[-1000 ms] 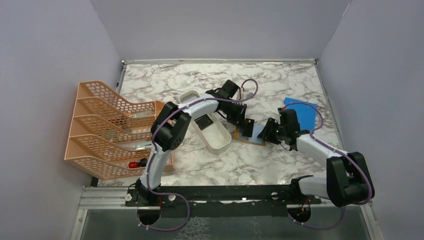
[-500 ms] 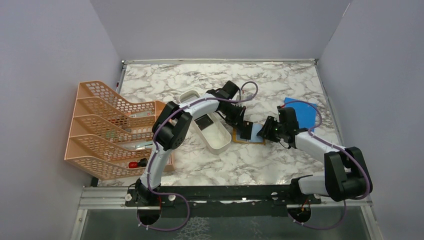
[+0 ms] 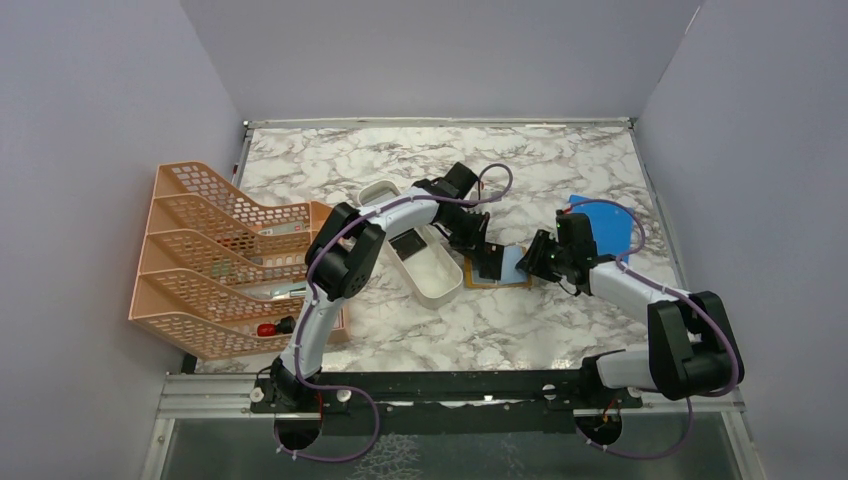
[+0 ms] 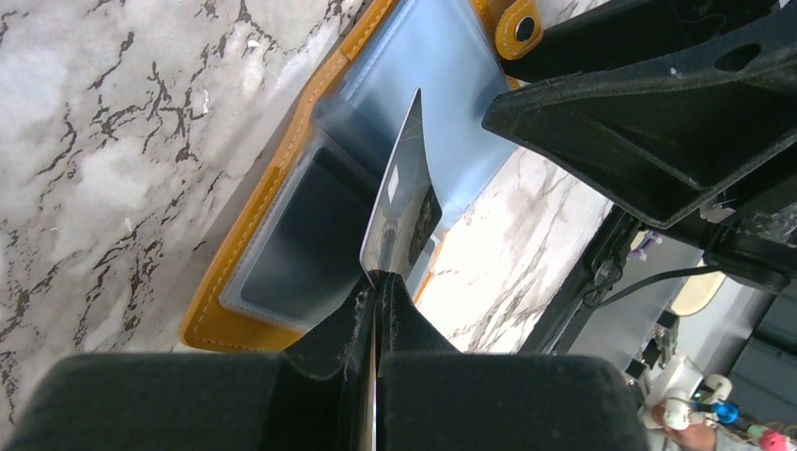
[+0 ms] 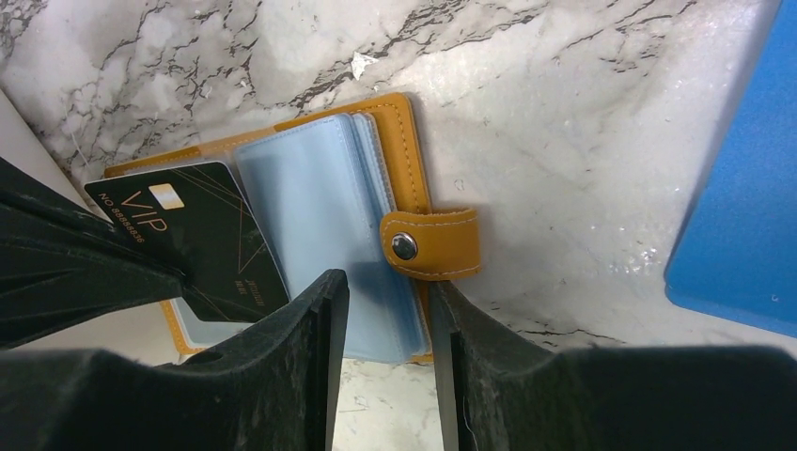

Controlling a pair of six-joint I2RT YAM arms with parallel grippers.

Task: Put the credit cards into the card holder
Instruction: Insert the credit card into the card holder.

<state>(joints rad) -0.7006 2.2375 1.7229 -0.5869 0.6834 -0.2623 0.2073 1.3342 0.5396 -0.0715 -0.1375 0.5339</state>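
The orange-tan card holder (image 3: 478, 279) lies open on the marble, its pale blue clear pockets (image 5: 324, 216) facing up and its snap tab (image 5: 428, 244) at the right. My left gripper (image 3: 487, 255) is shut on a black VIP card (image 5: 202, 235), which is seen edge-on in the left wrist view (image 4: 399, 202), with its far end at the holder's pockets (image 4: 310, 216). My right gripper (image 3: 537, 258) is open, and its jaws straddle the near edge of the pocket stack beside the snap tab. Another black card (image 3: 408, 243) lies in the white tray.
A long white oblong tray (image 3: 432, 285) lies left of the holder. A peach mesh file rack (image 3: 220, 260) stands at the far left. A bright blue sheet (image 3: 610, 225) lies right of the holder, under my right arm. Grey walls enclose the table.
My right gripper has moved slightly left, closer onto the holder's pocket edge. My left gripper still holds the black card at the holder and has barely shifted.
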